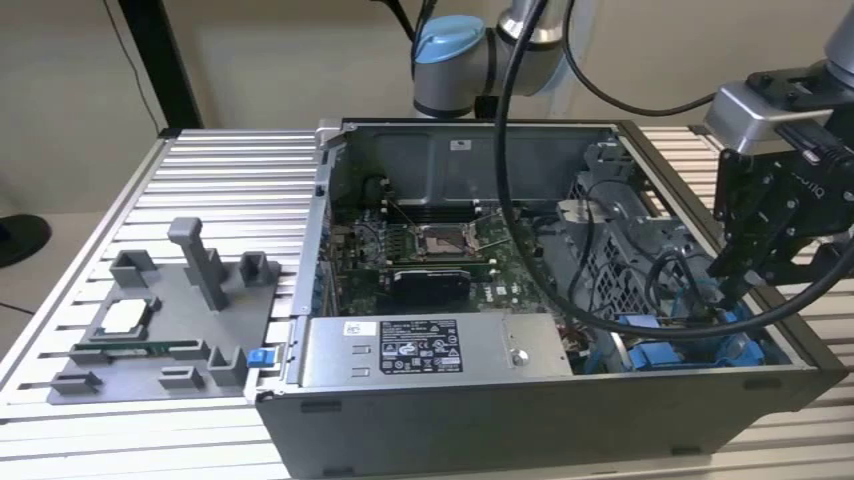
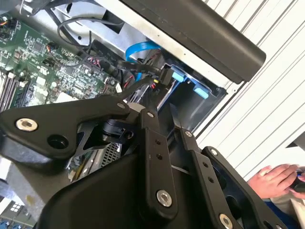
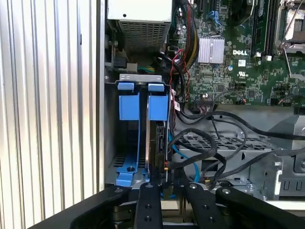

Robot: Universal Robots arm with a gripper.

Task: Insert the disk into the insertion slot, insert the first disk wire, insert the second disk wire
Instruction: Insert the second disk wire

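In the exterior view, the dark grey open-topped computer case (image 1: 534, 420) hid most of its own five o'clock corner behind its near wall and a thick black cable (image 1: 641, 327). Only blue scraps of the grey perforated-metal insertion slot (image 1: 654, 355) showed there. At the case's three o'clock the black linkage gripper (image 1: 731, 275) ran off the picture's edge, and its lower end was lost among cables. In the first wrist view the silver-grey disk (image 3: 156, 143) in its blue carrier stood edge-on, its label hidden. In the second wrist view a person's hand (image 2: 279, 179) was blurred and cut by the edge.
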